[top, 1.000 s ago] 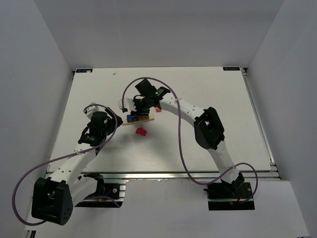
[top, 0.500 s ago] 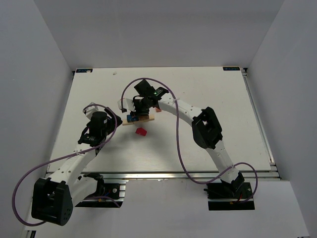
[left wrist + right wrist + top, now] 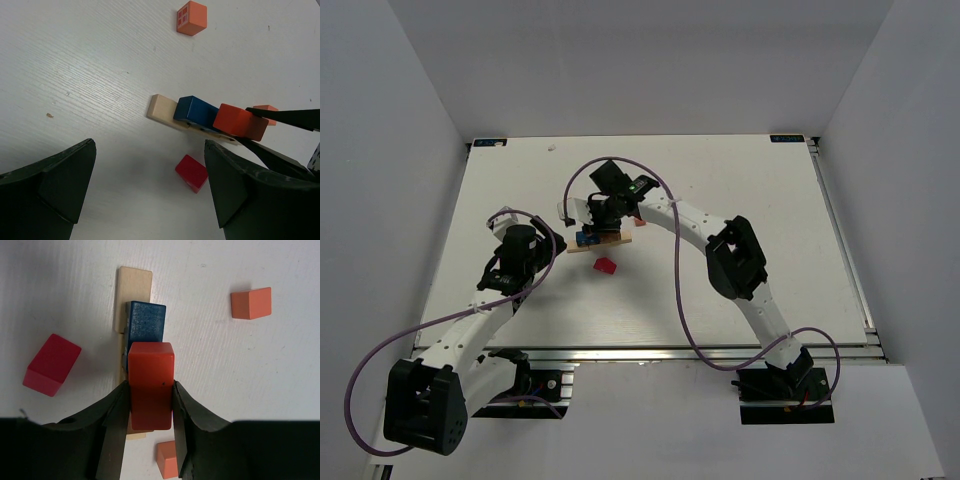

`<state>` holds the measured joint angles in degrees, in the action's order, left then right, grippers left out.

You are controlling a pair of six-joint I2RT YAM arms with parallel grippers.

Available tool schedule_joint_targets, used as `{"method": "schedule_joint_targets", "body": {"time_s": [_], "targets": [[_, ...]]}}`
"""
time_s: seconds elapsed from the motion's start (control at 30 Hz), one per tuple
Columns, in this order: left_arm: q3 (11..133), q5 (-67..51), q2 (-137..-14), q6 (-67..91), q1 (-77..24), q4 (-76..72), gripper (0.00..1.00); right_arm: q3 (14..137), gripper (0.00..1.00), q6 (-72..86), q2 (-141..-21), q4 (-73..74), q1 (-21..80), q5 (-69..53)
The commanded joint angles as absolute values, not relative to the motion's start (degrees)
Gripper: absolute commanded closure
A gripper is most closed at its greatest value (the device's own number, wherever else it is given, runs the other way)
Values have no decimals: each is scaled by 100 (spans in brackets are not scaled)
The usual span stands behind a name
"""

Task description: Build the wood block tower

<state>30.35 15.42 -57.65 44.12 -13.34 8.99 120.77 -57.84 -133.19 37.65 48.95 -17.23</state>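
Note:
The wood block tower stands mid-table as a pale tan plank [image 3: 134,282] [image 3: 162,106] lying flat with a blue block [image 3: 145,322] [image 3: 196,112] on top of it. My right gripper [image 3: 150,386] [image 3: 603,222] is shut on a red-orange block [image 3: 150,365] [image 3: 240,122], held over the plank right beside the blue block. Whether it rests on the plank I cannot tell. A loose red block [image 3: 191,172] [image 3: 51,365] [image 3: 606,266] lies on the table just in front of the plank. My left gripper [image 3: 149,150] [image 3: 512,228] hovers open to the left, with nothing between its fingers.
Two orange cubes lie loose near the plank: one [image 3: 191,18] [image 3: 251,303] farther back, and one [image 3: 167,460] close under my right fingers, behind the held block. The white table [image 3: 740,170] is walled on three sides.
The right arm has edged slightly left with the red-orange block still in its grip. The left arm and the loose blocks have not moved.

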Motion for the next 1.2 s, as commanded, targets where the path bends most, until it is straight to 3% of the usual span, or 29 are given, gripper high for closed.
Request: {"method": "schedule_joint_targets", "body": {"time_s": [0.0,0.47,1.17], "targets": [[2971,1556,-5651,4359,-1310,826,2,12392,62,-5766,-13430,3841,4948,-1731],[2979,1529,-5669,4324,-1310,809,2,12445,60,-5713,-13491,3850,4948,-1652],[3015,1459,-5687,4289,-1309,817,2,12384,45,-5625,-13421,3683,4992,-1582]]}}
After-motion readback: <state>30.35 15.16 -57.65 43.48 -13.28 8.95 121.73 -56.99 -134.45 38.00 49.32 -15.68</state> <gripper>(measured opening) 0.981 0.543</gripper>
